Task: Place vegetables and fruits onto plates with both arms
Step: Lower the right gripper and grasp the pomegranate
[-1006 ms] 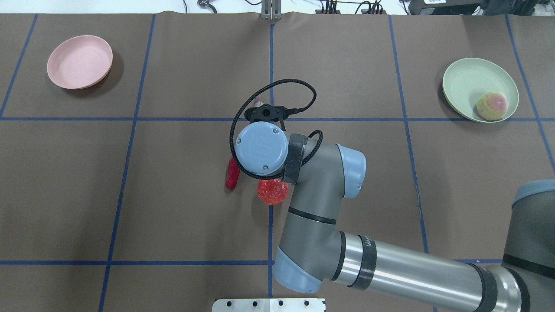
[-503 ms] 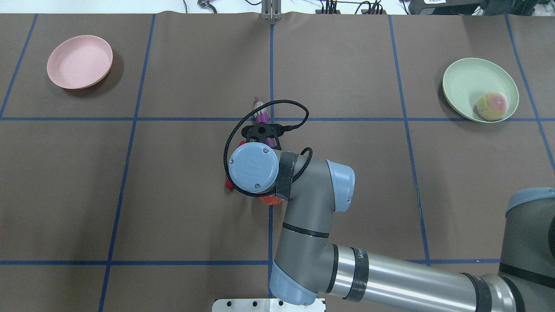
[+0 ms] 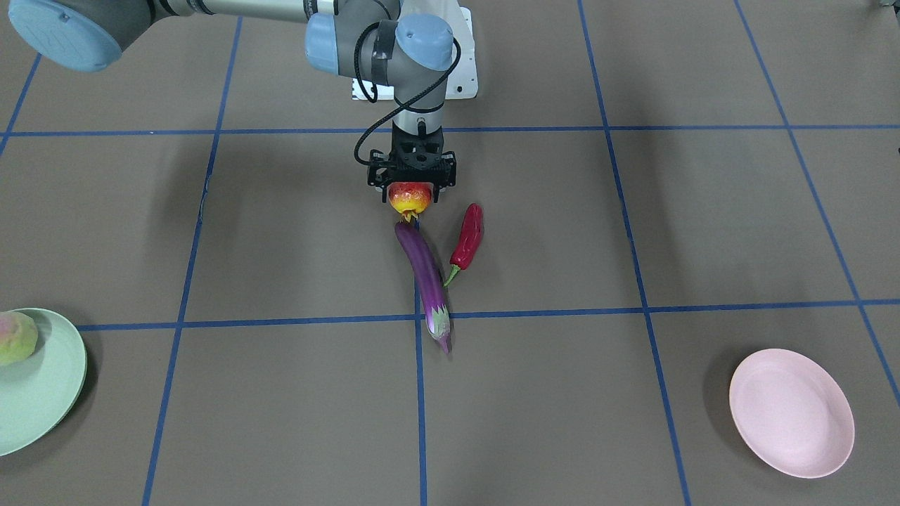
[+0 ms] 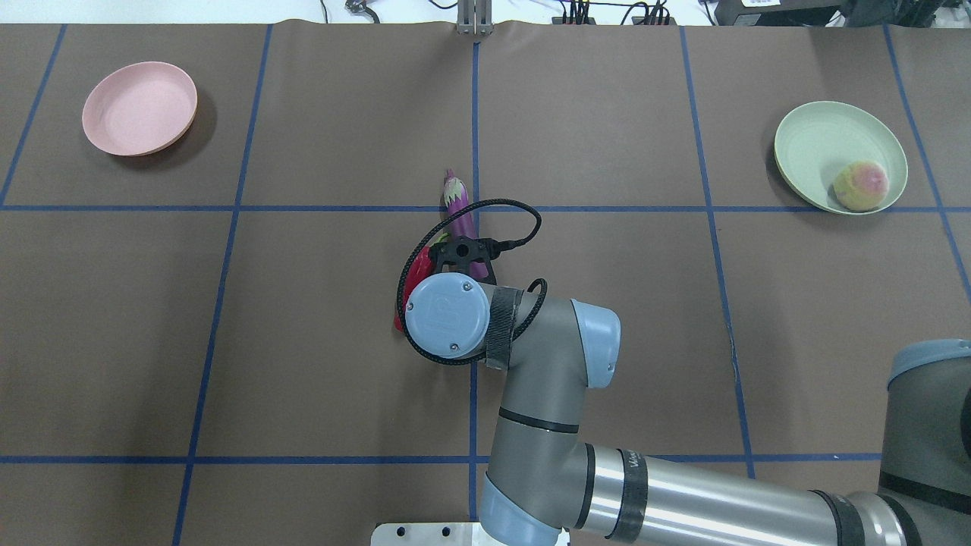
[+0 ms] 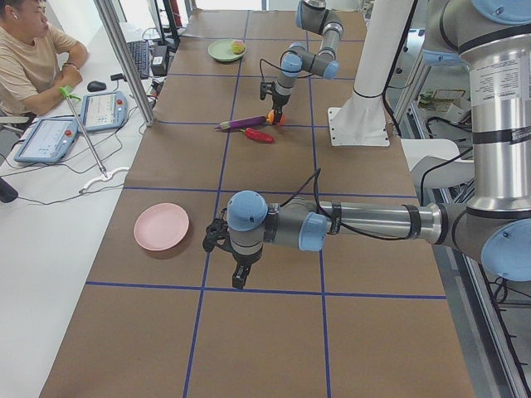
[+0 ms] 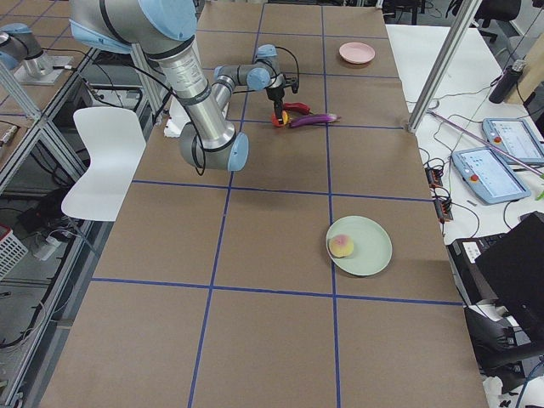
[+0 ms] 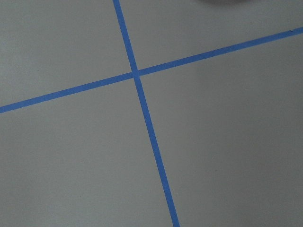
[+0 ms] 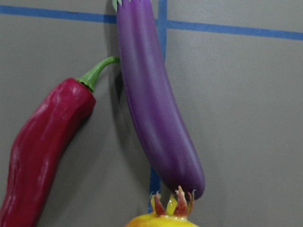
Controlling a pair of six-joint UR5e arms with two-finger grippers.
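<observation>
Pomegranate [image 3: 410, 198]: I see it near the middle of the table [image 3: 633, 422], on the central blue tape line, between the fingers of the right gripper [image 3: 413, 188]. Its crown tip points away from the robot.
Right gripper: it comes straight down from above. One finger stands on each side of the fruit, close against it, but I cannot tell whether they press it or only flank it.
Eggplant [image 3: 424, 270]: it lies flat, with its rounded end just at the pomegranate's crown. Its calyx end is farther from the robot, across a tape line.
Chili pepper [image 3: 470, 235]: it lies just beside the eggplant, on my left-arm side. Its green stem curls in close to the eggplant's flank.
Peach [image 4: 860, 186]: it sits on the mint green plate [image 4: 812, 144], toward the rim nearer the robot, far out on the right side.
Pink plate [image 4: 140, 108]: it is far out on the left side, well apart from the produce.
Left gripper [image 5: 238, 279]: it hangs over the table near the pink plate, pointing down. Only the side camera shows it, so I cannot tell how its fingers stand.
Left wrist camera: I get only a crossing of blue tape lines [image 7: 137, 75].
</observation>
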